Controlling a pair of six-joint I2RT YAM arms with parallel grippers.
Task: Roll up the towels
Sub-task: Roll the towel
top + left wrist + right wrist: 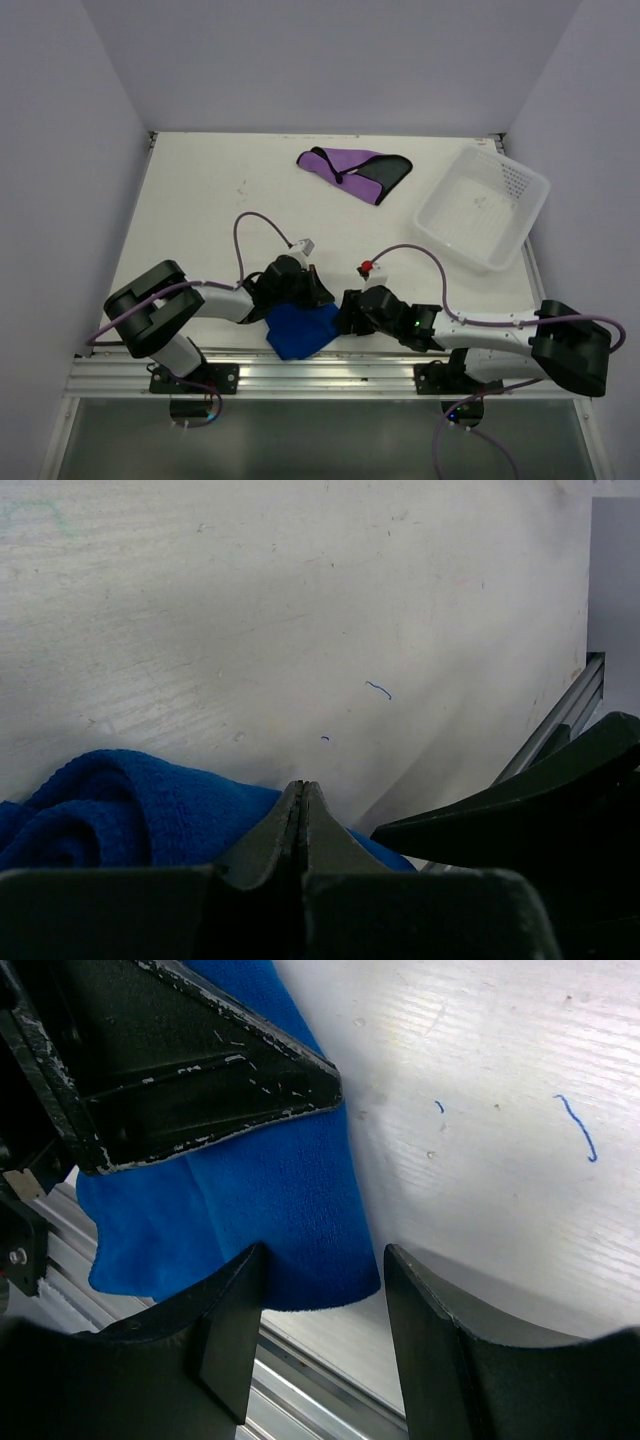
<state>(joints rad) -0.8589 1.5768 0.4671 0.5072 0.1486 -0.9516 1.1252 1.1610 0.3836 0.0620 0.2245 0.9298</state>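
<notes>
Right wrist view: blue towel (280, 1190) runs lengthwise away from the released right gripper (325, 1252), far end hidden behind the clenched left gripper (303, 805).

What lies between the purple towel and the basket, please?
Nothing; in the top view, only bare table separates the purple towel from the basket.

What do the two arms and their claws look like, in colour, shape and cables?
The left arm and the right arm both have white links and bulky black joint housings. A purple cable loops along each. The left claw and the right claw have dark, tapering fingers.
</notes>
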